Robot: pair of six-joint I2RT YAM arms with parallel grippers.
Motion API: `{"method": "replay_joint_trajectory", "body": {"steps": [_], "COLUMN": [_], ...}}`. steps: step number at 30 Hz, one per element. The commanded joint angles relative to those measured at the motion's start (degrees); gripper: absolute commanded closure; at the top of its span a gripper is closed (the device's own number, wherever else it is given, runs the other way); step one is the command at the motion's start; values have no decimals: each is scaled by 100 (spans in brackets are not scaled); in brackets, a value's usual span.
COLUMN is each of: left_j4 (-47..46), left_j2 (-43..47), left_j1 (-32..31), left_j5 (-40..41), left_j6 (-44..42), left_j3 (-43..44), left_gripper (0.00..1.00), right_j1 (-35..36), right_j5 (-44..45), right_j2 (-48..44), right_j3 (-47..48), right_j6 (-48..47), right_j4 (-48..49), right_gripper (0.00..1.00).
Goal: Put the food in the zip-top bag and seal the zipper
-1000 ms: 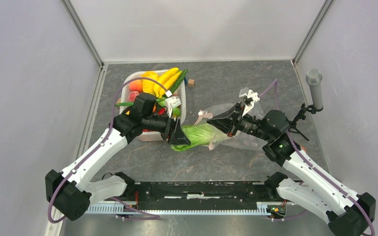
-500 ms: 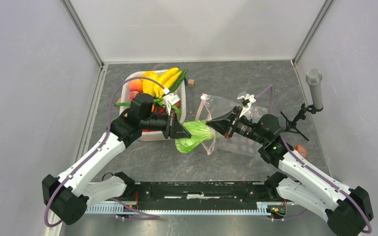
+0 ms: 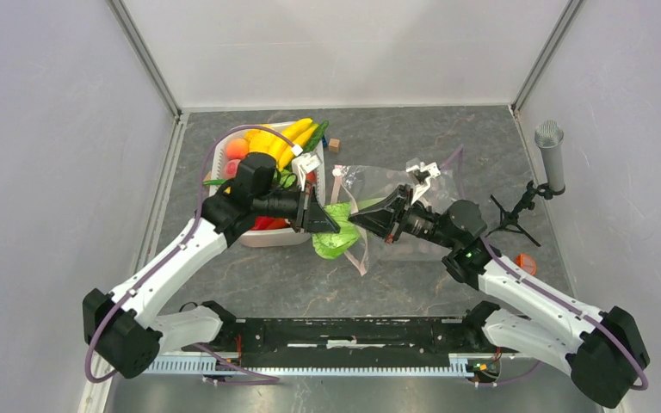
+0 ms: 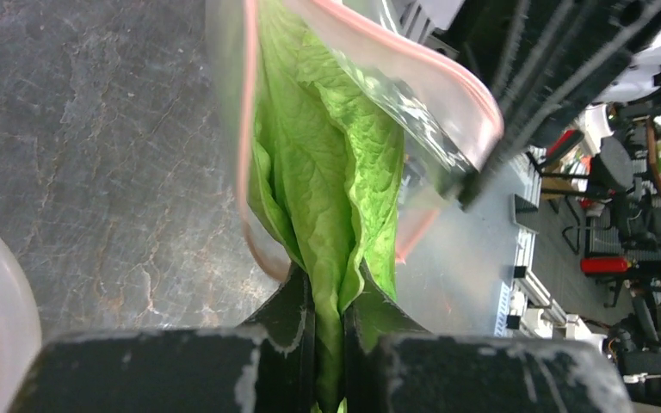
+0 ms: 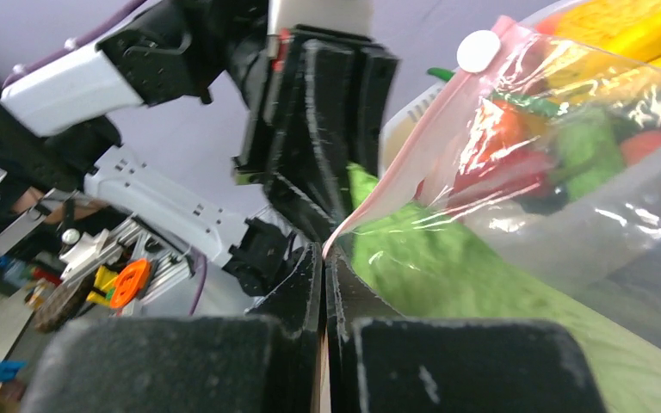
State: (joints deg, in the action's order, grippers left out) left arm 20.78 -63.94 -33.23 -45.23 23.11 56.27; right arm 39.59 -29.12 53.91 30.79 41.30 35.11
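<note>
The table [image 3: 413,288] is dark grey with a veined, stone-like pattern. At its far left sits a white plastic tub [image 3: 221,155], rectangular with rounded corners, heaped with glossy toy produce: curved yellow bananas [image 3: 293,138] on top and a round orange fruit [image 3: 237,148] beside them.

Just right of the tub is the bag [image 3: 374,182], clear, thin and crinkled, its film catching glare. Its mouth faces the tub and is held open into a loop.

The cabbage [image 4: 327,189] is long, bright green, with veined, ruffled leaf moulding. It lies between the two arms, one end inside the bag's mouth and the other sticking out toward the tub.

The left gripper [image 4: 329,284], with black, scuffed fingers, is pinched tight on the cabbage's outer leafy end, with the leaf squeezed flat between the pads. The right gripper [image 5: 323,258] faces it from the other side, very near, its fingers pressed together on the bag's mouth edge.

The zipper [image 4: 244,120] is a thin pale pink strip that curves around the cabbage on both sides; one stretch runs into the right gripper's closed fingers.

A small wooden block [image 3: 334,144] lies just beyond the tub's far right corner.
</note>
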Motion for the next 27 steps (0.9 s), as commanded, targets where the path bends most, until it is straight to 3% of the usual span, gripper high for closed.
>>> {"method": "replay_joint_trajectory", "body": {"steps": [1,4,8,10,13,18,21,23,27], "left_j4": [507,201,-273,-442,-1235,-1666,-2195,-2174,-856], "left_j2": [-155,-67,-133,-138,-83,390,460,81,-358], "left_j1": [-16,-16,-25,-25,-25,-17,-17,-25,-103], "left_j5": [-351,-191,-884,-741,-554,510,180,-625,-895], "left_j6": [-922,-734,-569,-421,210,534,795,804,-59], "left_j3": [598,631,620,618,425,44,-106,111,498], "left_gripper": [98,98,98,98,98,98,98,98,98], "right_j1": [92,100,135,183,220,224,246,276,303], "right_j5": [-582,-627,-1128,-1225,-1006,37,65,-277,-259], "right_j2": [58,69,157,186,147,-92,-144,-68,-65], "right_j3": [570,768,692,671,591,543,461,440,416], "right_j6": [-230,-504,-256,-179,-168,-420,-315,-125,1], "right_j4": [-84,-542,-3,156,192,-599,-474,-64,256], "right_gripper": [100,100,100,100,100,100,100,100,100]}}
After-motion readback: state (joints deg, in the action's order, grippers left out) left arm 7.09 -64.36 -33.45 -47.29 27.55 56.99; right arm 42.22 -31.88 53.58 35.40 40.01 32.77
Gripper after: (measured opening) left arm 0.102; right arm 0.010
